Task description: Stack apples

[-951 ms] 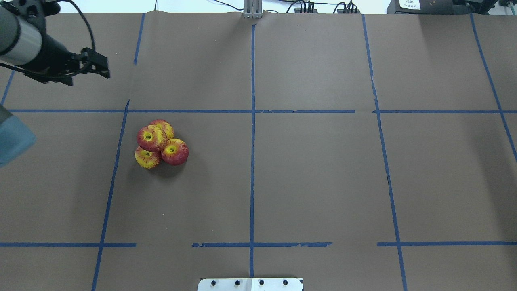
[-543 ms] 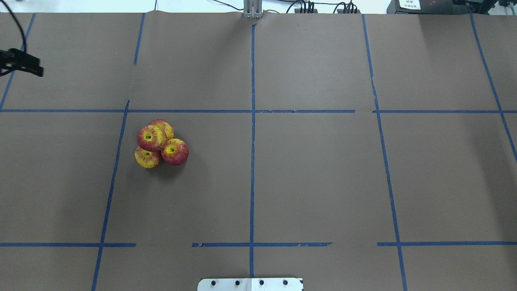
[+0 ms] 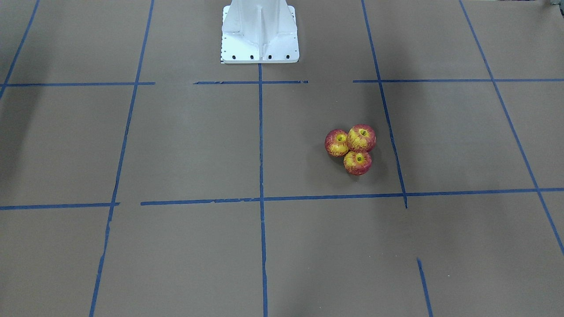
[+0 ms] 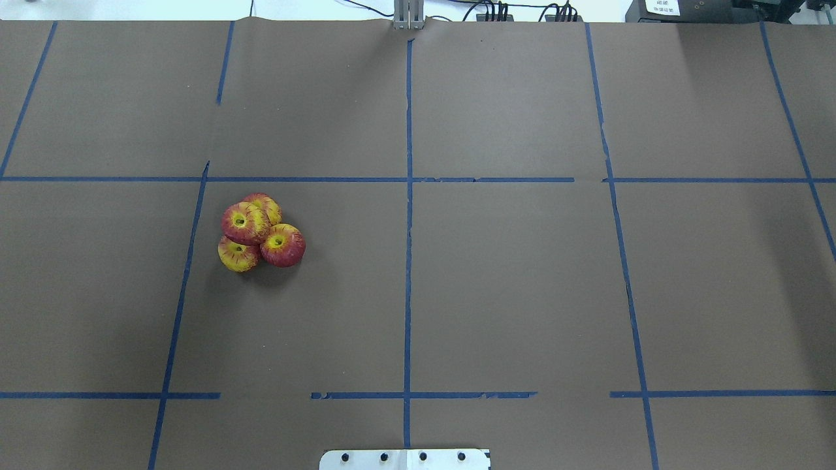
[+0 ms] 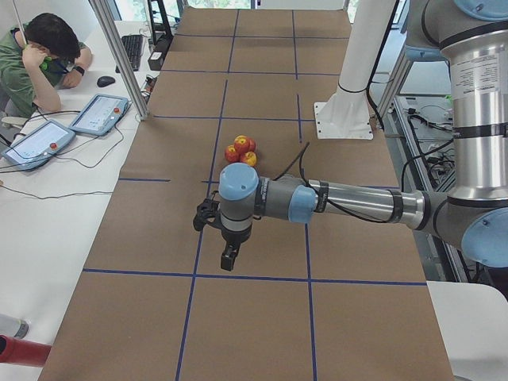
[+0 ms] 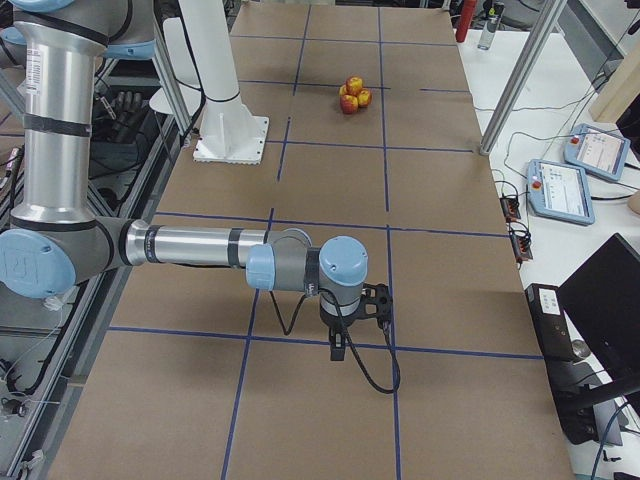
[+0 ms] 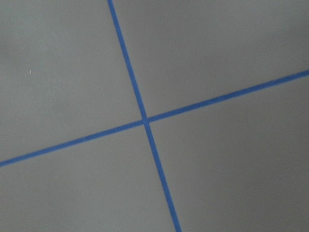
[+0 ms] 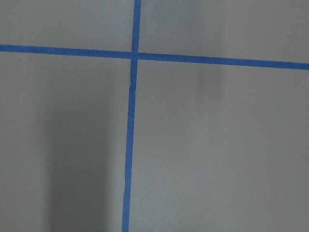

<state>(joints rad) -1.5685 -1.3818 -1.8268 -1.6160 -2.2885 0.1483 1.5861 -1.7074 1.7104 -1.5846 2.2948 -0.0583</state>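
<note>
Four red and yellow apples sit in a tight pile left of the table's middle in the overhead view. One apple (image 4: 245, 223) rests on top of the other three (image 4: 283, 245). The pile also shows in the front-facing view (image 3: 361, 138), the left view (image 5: 242, 149) and the right view (image 6: 352, 92). My left gripper (image 5: 228, 258) shows only in the left view, pointing down at the table well short of the pile. My right gripper (image 6: 340, 345) shows only in the right view, far from the apples. I cannot tell whether either is open or shut. Both wrist views show only brown paper and blue tape.
The white robot base (image 3: 260, 31) stands at the table's robot side. Blue tape lines (image 4: 408, 261) grid the brown table cover. An operator (image 5: 44, 55) and teach pendants (image 5: 99, 113) are at a side desk. A metal pole (image 5: 119, 55) stands at the table's edge.
My left arm and gripper have moved left out of the overhead view. The apple pile has not moved.
</note>
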